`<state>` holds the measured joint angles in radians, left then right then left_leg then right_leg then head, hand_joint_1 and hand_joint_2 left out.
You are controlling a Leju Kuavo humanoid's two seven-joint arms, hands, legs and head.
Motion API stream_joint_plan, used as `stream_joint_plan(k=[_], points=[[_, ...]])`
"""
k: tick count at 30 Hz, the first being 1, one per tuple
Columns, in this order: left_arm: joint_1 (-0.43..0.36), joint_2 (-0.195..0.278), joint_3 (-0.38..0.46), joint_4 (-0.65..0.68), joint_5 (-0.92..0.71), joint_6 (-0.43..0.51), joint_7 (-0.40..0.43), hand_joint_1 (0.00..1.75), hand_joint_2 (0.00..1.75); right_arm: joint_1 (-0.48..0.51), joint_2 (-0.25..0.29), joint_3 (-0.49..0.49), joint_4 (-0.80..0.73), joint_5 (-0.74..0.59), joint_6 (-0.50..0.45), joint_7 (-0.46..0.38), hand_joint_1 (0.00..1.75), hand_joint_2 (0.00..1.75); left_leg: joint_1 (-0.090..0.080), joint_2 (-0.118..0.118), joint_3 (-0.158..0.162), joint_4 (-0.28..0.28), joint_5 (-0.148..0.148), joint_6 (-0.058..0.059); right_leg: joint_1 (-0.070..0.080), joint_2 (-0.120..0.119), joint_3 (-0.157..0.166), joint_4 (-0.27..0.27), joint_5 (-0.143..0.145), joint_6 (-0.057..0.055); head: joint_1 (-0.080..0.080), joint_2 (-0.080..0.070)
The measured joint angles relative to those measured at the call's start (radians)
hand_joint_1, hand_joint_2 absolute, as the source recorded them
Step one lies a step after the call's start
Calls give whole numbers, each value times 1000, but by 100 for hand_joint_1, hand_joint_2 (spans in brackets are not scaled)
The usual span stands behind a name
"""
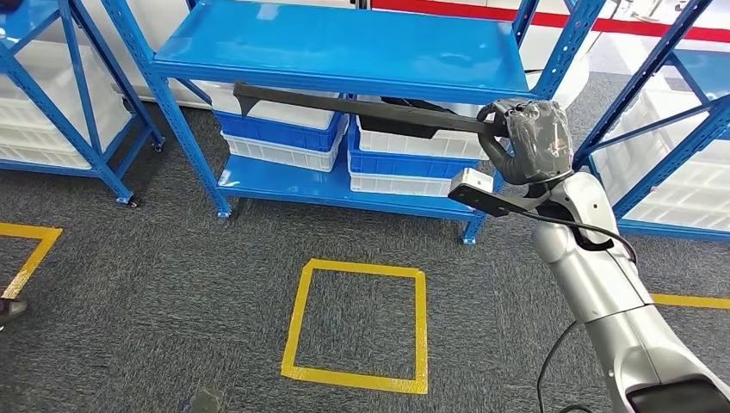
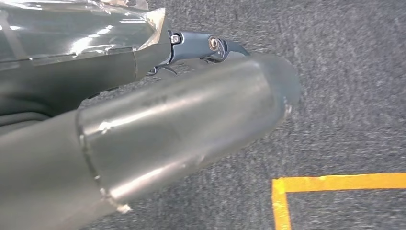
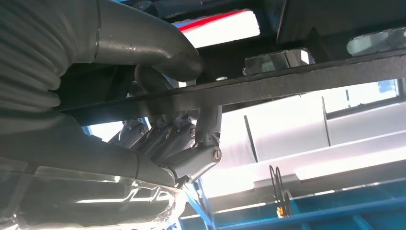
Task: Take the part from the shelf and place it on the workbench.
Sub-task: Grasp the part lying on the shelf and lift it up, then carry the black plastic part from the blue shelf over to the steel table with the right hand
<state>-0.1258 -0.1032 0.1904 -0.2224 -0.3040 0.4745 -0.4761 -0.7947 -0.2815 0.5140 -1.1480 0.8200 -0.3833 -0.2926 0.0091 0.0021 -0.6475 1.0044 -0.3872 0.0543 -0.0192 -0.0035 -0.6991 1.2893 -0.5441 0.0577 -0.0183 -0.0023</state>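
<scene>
The part [image 1: 344, 104] is a long, thin black bar with a wider piece near one end. My right hand [image 1: 527, 138] grips it at its right end and holds it level in the air, in front of the blue shelf [image 1: 344, 47]. Up close in the right wrist view the fingers [image 3: 167, 139] and the thumb [image 3: 143, 43] clamp round the black bar [image 3: 297, 84]. My left hand [image 2: 143, 134] hangs over the grey carpet with its thumb large in the left wrist view; whether the fingers are curled is hidden.
Blue and white bins [image 1: 284, 129] stand on the shelf's lower level [image 1: 284, 185]. More blue racks with white crates [image 1: 43, 112] stand left and right. A yellow tape square [image 1: 357, 325] marks the carpet in front. A shoe tip [image 1: 10, 310] shows at the left edge.
</scene>
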Motion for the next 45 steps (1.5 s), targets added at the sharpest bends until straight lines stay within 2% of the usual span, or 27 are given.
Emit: stream_joint_plan(k=[2,4,6,8,9,12,13,14,16,18,20,22,24,26,28,29,30,31,33,34,36,38,39,41,43,44,45], points=[[0,-1,0,0,0,0,0,0,0,1,-2,-2,-2,1,0,0,162,175,0,0,-24,1,20,-6,0,0,92,-109,34,8,0,0],[-1,-1,0,0,0,0,0,0,0,-3,-2,-7,-8,3,0,0,162,175,-3,0,-39,1,41,-16,7,1,185,-247,30,-4,-1,0],[0,-1,0,0,0,0,1,0,0,-7,-3,-11,-12,3,1,0,162,175,-5,0,-44,-4,61,-29,18,3,212,-307,23,-20,-2,0],[2,0,0,0,0,0,2,0,0,-9,-2,-11,-12,3,4,0,162,175,-2,-3,-52,-4,63,-41,9,2,199,-308,40,-38,-2,0],[3,0,0,0,0,0,2,0,0,-10,-1,-11,-12,4,5,1,162,175,0,-4,-61,15,38,-47,3,0,194,-309,51,-51,-4,0],[4,0,0,0,1,0,2,0,0,-11,5,-10,-12,5,7,1,162,175,7,-6,-113,192,-105,-65,1,-4,166,-309,84,-75,-9,0],[5,0,0,0,1,1,2,0,0,-11,7,-9,-11,6,7,1,162,175,9,-6,-125,255,-134,-70,2,-4,154,-308,92,-75,-8,0],[5,0,0,0,2,1,2,0,0,-10,8,-9,-10,6,7,1,162,175,11,-5,-124,290,-141,-74,3,-4,143,-307,100,-74,-9,0],[4,1,0,0,2,2,2,0,0,-10,10,-9,-8,6,7,1,162,175,16,-5,-63,241,-108,-76,3,-3,123,-303,113,-67,-9,0],[3,1,0,0,2,3,2,0,0,-11,10,-11,-7,6,6,1,162,175,18,-6,39,99,-85,-72,4,-3,107,-295,122,-58,-9,0],[2,2,0,0,1,5,2,0,0,-13,9,-14,-6,6,6,1,162,175,14,-8,89,17,-88,-61,7,-4,97,-292,131,-45,-8,0],[3,1,0,0,0,6,3,0,0,-14,8,-16,-6,6,5,1,162,175,8,-8,87,7,-81,-46,9,-5,92,-294,143,-28,-6,0],[2,0,0,0,0,6,4,0,0,-13,6,-17,-6,6,4,0,162,175,8,-4,80,-4,-63,-25,9,-3,77,-276,128,-21,-5,0],[0,0,0,0,-1,6,6,0,0,-12,2,-18,-5,6,4,0,162,175,10,0,66,-11,-44,-9,5,-1,39,-185,63,-27,-1,0],[-1,0,0,0,-1,6,7,0,0,-9,1,-18,-3,6,4,0,162,175,9,1,44,-10,-28,-5,4,1,-5,-49,-5,-27,2,0],[-1,0,0,0,-1,6,6,0,0,-7,0,-18,-2,6,4,0,162,175,9,2,33,-10,-20,-6,2,1,-13,-6,-20,-21,3,0],[-1,-1,0,0,-1,6,7,0,0,-4,-1,-18,-1,6,4,0,162,175,9,2,22,-9,-12,-8,0,1,-2,-1,-17,-12,3,0],[-1,-2,0,0,-1,6,7,0,0,-2,-1,-18,-1,6,4,-1,162,175,11,2,13,-8,-4,-12,-3,0,28,-34,-1,0,3,0],[-1,-2,0,0,-3,6,7,0,0,-2,-2,-18,0,7,4,-1,162,175,11,2,-5,-2,7,-22,-9,0,121,-172,35,17,4,0],[-2,-2,0,0,-4,6,7,0,0,-3,-2,-18,-1,7,4,-1,162,175,11,2,-13,1,12,-29,-7,1,158,-231,42,17,4,0],[-3,-2,0,0,-8,6,8,0,0,-4,-4,-19,-2,6,4,-1,162,175,6,1,-23,4,26,-40,1,4,184,-283,40,6,4,0],[-2,-1,0,0,-11,6,10,0,0,0,-7,-20,-3,6,4,-1,162,175,5,0,-30,4,36,-48,-2,4,170,-283,49,-11,3,0],[-2,0,0,1,-11,6,11,0,0,2,-8,-20,-3,6,4,-1,162,175,6,0,-36,12,25,-52,-5,3,165,-282,55,-22,2,0],[-1,1,0,1,-12,6,12,0,0,4,-8,-20,-3,7,4,-1,162,175,9,-1,-65,91,-50,-59,-9,1,151,-282,71,-47,1,0],[-1,1,0,1,-14,6,13,0,0,8,-8,-20,-3,7,4,-1,162,175,10,-1,-105,237,-143,-64,-3,1,135,-281,86,-62,0,0],[-2,1,0,1,-14,6,13,0,0,10,-9,-20,-3,7,4,-1,162,175,10,-1,-115,293,-165,-64,0,1,127,-280,92,-64,0,0],[-2,1,0,1,-15,6,13,0,0,13,-10,-20,-3,7,4,-1,162,175,10,-1,-108,312,-167,-62,2,1,120,-280,98,-64,0,0]])
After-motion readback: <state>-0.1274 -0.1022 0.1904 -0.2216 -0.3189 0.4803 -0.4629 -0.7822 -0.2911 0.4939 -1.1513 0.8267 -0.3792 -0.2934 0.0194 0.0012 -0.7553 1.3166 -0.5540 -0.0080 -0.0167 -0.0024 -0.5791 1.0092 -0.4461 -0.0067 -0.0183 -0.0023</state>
